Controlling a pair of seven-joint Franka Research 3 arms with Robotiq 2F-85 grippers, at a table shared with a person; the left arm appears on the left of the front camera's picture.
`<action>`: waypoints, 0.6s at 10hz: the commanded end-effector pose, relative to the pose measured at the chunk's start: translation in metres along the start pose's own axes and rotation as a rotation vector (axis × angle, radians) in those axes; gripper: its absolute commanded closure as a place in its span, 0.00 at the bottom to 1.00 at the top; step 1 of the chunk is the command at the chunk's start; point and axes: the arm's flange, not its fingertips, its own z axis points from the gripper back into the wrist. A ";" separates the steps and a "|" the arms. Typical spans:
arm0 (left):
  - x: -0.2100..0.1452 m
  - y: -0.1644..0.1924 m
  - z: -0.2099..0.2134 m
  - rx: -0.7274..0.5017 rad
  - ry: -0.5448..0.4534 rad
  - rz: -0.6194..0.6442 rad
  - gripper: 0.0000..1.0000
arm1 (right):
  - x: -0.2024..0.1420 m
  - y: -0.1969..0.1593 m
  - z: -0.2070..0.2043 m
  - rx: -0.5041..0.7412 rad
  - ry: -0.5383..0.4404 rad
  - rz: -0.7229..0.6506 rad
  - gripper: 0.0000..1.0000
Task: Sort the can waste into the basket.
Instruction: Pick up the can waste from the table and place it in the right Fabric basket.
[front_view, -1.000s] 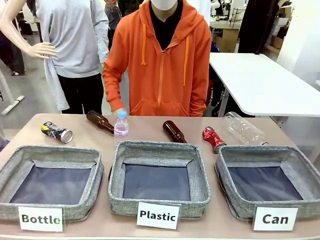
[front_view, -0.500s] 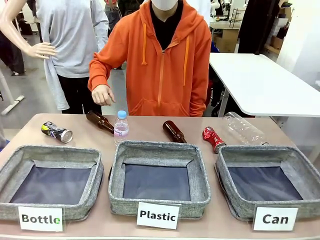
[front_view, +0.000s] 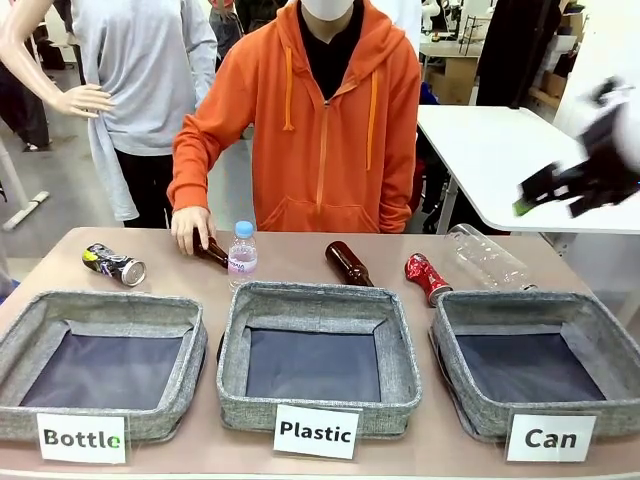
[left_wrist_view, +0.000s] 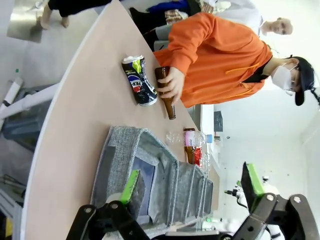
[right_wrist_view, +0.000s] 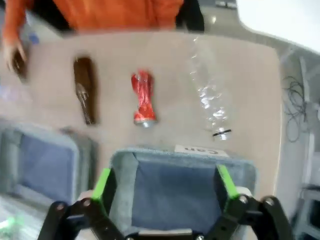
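Nothing's been picked up yet, so it's judged to be the approach step. The right gripper (right_wrist_view: 163, 171) is held spread wide and empty over the Can basket (front_view: 520, 303), with the red can (front_view: 427, 276) lying just behind its far rim. The dark can (front_view: 114, 264) is found at the other end, near a person's hand (front_view: 190, 228) laid on a brown bottle (front_view: 212, 250). The left gripper (left_wrist_view: 191, 169) is spread too. The right one is blurred up front, so its height can't be told. Next, a drop onto the red can is called for, jaws across its crushed waist.
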 end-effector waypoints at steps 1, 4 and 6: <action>0.000 0.001 0.001 -0.024 -0.007 -0.024 0.00 | 0.016 0.025 -0.015 -0.121 0.028 0.131 0.00; 0.000 0.001 0.001 -0.024 -0.007 -0.024 0.00 | 0.004 0.028 -0.021 -0.058 0.044 0.091 0.00; 0.000 0.001 0.001 -0.024 -0.007 -0.024 0.00 | 0.008 0.031 -0.023 -0.078 0.041 0.124 0.00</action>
